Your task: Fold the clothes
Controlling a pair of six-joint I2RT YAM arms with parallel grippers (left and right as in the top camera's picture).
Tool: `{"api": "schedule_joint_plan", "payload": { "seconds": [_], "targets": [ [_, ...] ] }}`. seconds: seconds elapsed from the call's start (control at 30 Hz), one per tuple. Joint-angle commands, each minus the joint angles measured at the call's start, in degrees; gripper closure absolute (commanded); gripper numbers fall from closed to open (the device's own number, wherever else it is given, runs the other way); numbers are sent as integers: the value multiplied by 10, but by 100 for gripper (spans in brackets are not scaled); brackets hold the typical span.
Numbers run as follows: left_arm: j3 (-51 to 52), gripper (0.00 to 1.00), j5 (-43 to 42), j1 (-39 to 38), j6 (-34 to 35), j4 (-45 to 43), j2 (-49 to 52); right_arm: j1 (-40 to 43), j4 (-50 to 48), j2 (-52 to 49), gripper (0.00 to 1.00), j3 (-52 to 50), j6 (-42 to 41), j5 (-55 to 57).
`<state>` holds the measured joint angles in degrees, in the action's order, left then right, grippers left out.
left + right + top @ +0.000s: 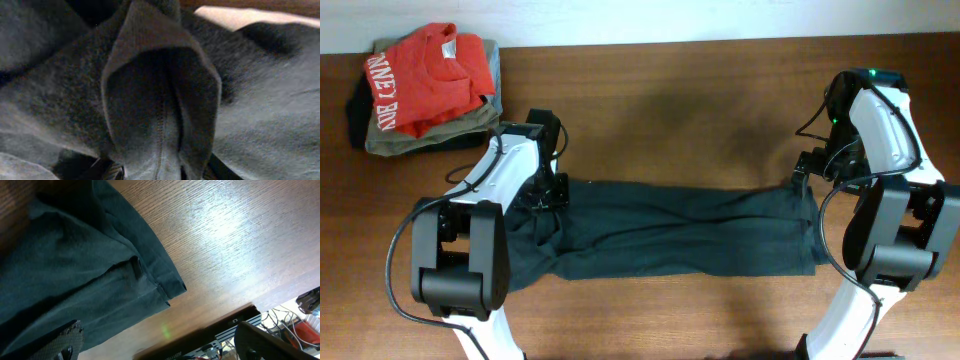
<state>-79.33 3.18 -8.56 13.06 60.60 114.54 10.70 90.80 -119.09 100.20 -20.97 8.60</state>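
**Item.** Large, very dark green short-sleeved T-shirt of soft fabric.

**Location.** On the brown wooden table, across its middle, lying as a long band that reaches from one arm to the other.

**Condition.** Already doubled lengthwise into a narrow strip. Long creases run along it. The left end is bunched and wider. The right end is squarer, its hemmed corner flat on the wood. No lettering shows.

**Left gripper**. At the upper edge of the strip's left end. The wrist view shows a raised ridge of cloth with a stitched seam standing between the jaws. Whether they have clamped it cannot be told.

**Right gripper**. At the upper corner of the right end, jaws spread wide, nothing held.

**Step in hand (judged).** Lengthwise folds are done, and the ends are being taken up for the crosswise fold.

**Next move calls for (judged).** A sure pinch on each end through all layers, then one end carried over onto the other without dragging the strip.

**Also present.** Red shirt with white letters on a grey-olive folded garment, at the far left corner, well apart.
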Motion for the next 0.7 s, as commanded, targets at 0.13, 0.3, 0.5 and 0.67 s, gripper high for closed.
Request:
{"api": "schedule_joint_plan", "payload": {
  "seconds": [0.13, 0.3, 0.5, 0.67],
  "targets": [
    [4, 79, 47, 2, 15, 57, -79, 1, -22, 14, 3, -1, -3, -30],
    [5, 99, 47, 5, 17, 76, -84, -16, -26, 14, 4, -1, -3, -30],
    [5, 99, 107, 48, 90, 135, -93, -43, -32, 14, 5, -1, -3, -35],
    [5, 99, 202, 65, 188, 175, -116, -62, -44, 14, 5, -1, -3, -37]
  ]
}}
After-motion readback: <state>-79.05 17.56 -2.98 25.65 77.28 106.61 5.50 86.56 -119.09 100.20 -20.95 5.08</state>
